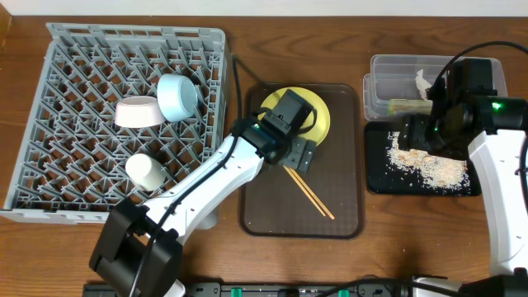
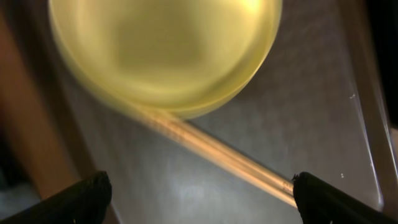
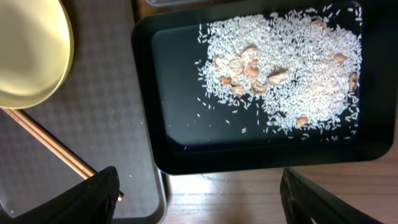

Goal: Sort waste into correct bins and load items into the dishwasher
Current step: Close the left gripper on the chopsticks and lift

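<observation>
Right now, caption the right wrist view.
Open right gripper above black tray of rice crumbs, beside yellow plate, chopsticks.

Table [image 1: 388,247]: brown wood, flat top. 4 items sit directly on it (overhead view, L to R):
1. Grey dish rack [image 1: 124,31], L side, largest item.
2. Brown tray [image 1: 272,206], ctr, just beside rack.
3. Clear tub [image 1: 373,91], R rear.
4. Black tray [image 1: 378,169], R front, just beside tub and brown tray.
</observation>
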You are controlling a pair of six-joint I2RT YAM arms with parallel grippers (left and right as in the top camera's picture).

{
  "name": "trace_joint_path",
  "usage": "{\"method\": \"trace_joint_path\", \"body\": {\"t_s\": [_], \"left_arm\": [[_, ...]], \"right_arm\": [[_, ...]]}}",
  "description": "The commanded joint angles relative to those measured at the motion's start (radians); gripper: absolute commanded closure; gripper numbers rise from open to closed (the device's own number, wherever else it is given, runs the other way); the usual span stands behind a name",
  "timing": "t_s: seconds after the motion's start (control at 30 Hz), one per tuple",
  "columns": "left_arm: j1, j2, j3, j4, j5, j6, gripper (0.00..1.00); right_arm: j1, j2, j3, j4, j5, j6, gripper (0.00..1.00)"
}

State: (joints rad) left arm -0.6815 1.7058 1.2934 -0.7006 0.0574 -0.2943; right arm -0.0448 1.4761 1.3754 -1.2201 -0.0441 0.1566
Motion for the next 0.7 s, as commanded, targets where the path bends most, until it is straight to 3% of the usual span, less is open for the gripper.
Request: {"method": "trace_joint_path", "body": {"t_s": [0.0, 0.07, 0.4, 0.67], "left_arm": [[0.003, -0.004, -0.002, -0.084, 0.039, -0.393, 0.05], [-0.003, -0.002, -0.014, -0.106, 0.039, -0.471, 0.05], [-0.040, 0.109, -0.046, -0.074, 0.012, -0.567, 0.05], [-0.043, 0.206, -0.047, -0.053, 0.012, -0.577, 0.05]], "right_arm": [[-0.007, -0.011, 0.018, -0.003, 0.010, 0.006, 0.19], [-0.007, -0.011, 0.018, -0.003, 0.010, 0.006, 0.19], [-0.007, -0.011, 0.018, -0.003, 0.010, 0.006, 0.19], [-0.007, -0.011, 0.018, -0.003, 0.010, 0.002, 0.19]]}}
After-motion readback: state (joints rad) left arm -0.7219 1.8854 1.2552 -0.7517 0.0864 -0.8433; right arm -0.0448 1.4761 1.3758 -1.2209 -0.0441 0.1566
